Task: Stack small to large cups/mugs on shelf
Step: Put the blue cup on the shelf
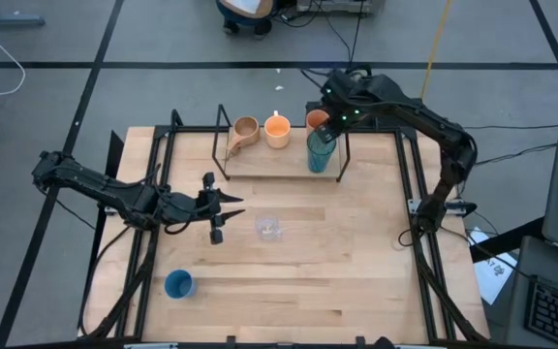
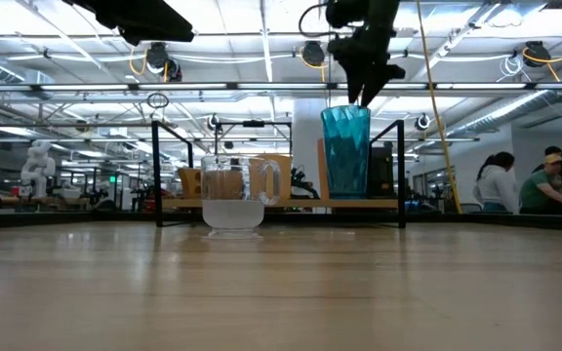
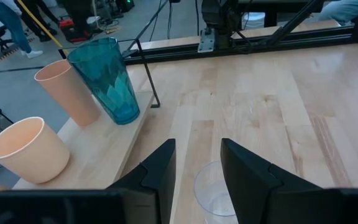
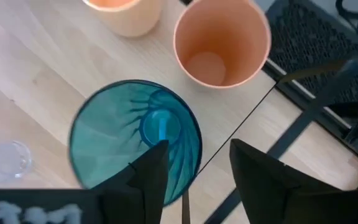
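R gripper (image 1: 329, 124) above teal tumbler (image 1: 320, 151) on shelf (image 1: 279, 159), upper centre of high view; fingers parted, gripping nothing.

Seen in R wrist view: fingers (image 4: 151, 171) spread, one just over tumbler rim, other outside it; no pinch on rim. Low view: gripper tips just clear of tumbler top, tumbler upright. On shelf, L to R in high view: tan mug (image 1: 244, 132), orange cup (image 1: 277, 129), tumbler, w/ second orange cup (image 1: 317, 119) behind tumbler. L gripper (image 1: 223, 209) at mid-left, high over tabletop (image 1: 356, 271), fingers partly apart, empty; clear cup (image 1: 269, 229) just to its right, not touching. Blue cup (image 1: 179, 284) lower left, well apart from both grippers.
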Controlling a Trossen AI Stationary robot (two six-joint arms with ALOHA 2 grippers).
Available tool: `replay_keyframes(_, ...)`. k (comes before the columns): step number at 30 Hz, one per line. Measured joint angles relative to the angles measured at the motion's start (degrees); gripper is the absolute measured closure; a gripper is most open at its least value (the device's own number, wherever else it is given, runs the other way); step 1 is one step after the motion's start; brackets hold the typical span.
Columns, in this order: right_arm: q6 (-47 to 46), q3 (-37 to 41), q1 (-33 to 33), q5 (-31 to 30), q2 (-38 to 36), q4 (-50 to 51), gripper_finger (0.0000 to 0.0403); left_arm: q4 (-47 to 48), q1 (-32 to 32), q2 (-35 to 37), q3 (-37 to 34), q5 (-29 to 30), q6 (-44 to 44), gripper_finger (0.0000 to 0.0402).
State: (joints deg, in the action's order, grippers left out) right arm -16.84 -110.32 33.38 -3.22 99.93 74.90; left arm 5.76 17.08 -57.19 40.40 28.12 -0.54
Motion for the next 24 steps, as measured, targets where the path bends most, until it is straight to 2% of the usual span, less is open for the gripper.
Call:
replay_keyframes(6,-0.27,-0.04,-1.25,-0.11,-5.69,-0.11,0.0238,0.00,0.00,-0.02,0.00,-0.04,-0.04,0.0273)
replay_keyframes(10,-0.44,-0.07,-4.32,-0.09,-9.77,-0.14,0.0238,0.00,0.00,0.00,0.00,-0.04,-0.09,0.0273)
replay_keyframes(13,-1.03,-0.07,-7.27,-0.33,-12.27,-0.46,0.0238,0.00,0.00,-0.02,0.00,-0.04,-0.11,0.0273)
replay_keyframes(24,-1.31,-0.07,-21.83,-7.44,-17.05,-2.03,0.0238,0.00,0.00,-0.01,0.00,-0.06,-0.17,0.0273)
